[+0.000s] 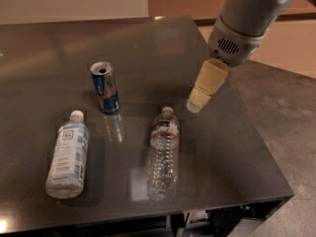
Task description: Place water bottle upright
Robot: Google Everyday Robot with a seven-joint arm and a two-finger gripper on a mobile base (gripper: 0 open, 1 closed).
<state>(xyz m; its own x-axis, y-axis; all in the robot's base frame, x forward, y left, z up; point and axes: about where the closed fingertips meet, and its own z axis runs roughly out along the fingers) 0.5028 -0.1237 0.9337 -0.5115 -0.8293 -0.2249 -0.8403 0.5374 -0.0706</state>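
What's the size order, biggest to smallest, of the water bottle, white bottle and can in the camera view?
1. Unranked, alike: the water bottle, the white bottle.
2. Smallest: the can, though slightly farther away.
The gripper hangs near the water bottle's cap.

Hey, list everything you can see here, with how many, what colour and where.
water bottle: one, clear with white cap, lying on its side at the table's front centre
white bottle: one, whitish with pale label, lying at front left
can: one, blue and silver, upright, middle left
table: one, dark and glossy, under everything
gripper: one, cream, above the table just right of the water bottle's cap
arm: one, grey, upper right
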